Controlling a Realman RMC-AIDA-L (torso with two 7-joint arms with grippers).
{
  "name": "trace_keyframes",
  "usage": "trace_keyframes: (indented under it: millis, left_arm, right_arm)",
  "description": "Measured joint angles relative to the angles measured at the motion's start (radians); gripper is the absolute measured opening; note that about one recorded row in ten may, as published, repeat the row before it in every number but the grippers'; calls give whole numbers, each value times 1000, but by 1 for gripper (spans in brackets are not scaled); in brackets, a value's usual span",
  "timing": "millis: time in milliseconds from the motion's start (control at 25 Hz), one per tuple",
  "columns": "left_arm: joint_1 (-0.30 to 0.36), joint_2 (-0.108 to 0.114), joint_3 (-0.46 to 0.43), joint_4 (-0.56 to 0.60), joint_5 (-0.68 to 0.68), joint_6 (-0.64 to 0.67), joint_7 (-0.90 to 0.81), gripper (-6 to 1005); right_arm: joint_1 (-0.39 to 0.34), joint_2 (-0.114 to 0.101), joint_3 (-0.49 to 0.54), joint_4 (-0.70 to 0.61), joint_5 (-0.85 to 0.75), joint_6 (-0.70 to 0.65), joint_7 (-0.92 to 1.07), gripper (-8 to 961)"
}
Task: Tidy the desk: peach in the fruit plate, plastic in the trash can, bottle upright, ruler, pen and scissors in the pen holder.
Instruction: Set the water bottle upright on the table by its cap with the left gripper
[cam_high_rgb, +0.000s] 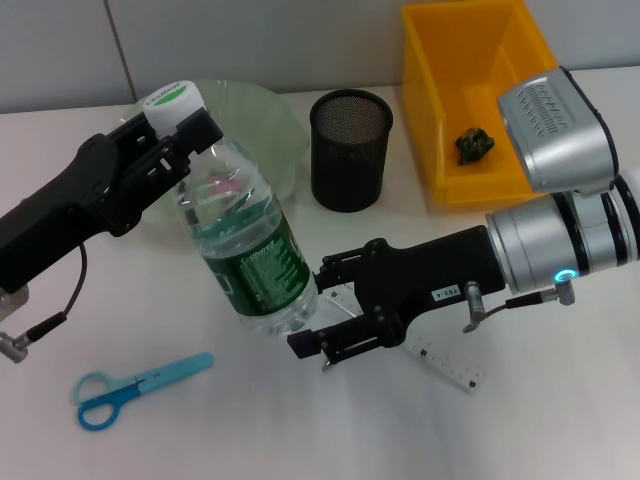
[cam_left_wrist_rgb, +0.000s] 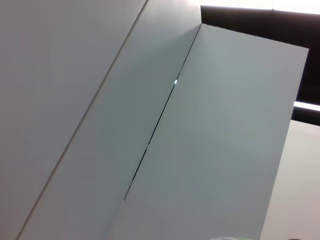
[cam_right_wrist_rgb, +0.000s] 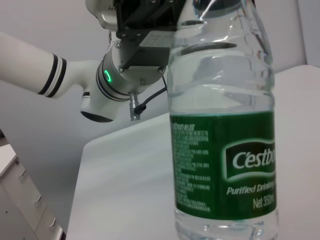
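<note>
A clear water bottle (cam_high_rgb: 250, 250) with a green label and a white cap (cam_high_rgb: 168, 99) is held tilted above the table. My left gripper (cam_high_rgb: 185, 128) is shut on its neck just below the cap. At the bottle's base, on its right, my right gripper (cam_high_rgb: 312, 310) is open, with its fingers apart beside the bottle. Close in front of the right wrist camera is the bottle (cam_right_wrist_rgb: 225, 140). Blue scissors (cam_high_rgb: 130, 385) lie at the front left. A clear ruler (cam_high_rgb: 450, 365) lies partly under the right gripper. The peach shows through the bottle; the pen is out of view.
The black mesh pen holder (cam_high_rgb: 350, 150) stands behind the bottle. Behind the left gripper is the pale green fruit plate (cam_high_rgb: 270, 120). The yellow trash can (cam_high_rgb: 440, 110) at the back right holds a dark crumpled wad (cam_high_rgb: 475, 145). The left wrist view shows only wall panels.
</note>
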Motion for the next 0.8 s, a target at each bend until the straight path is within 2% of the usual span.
trace_keyframes:
  millis: [360, 800]
  left_arm:
    - [4, 2, -10, 11, 1, -17, 10, 438]
    - [63, 5, -37, 70, 3, -95, 110, 437]
  right_arm:
    - [-25, -2, 11, -1, 1, 9, -4, 747]
    - [-71, -6, 25, -1, 3, 32, -9, 745]
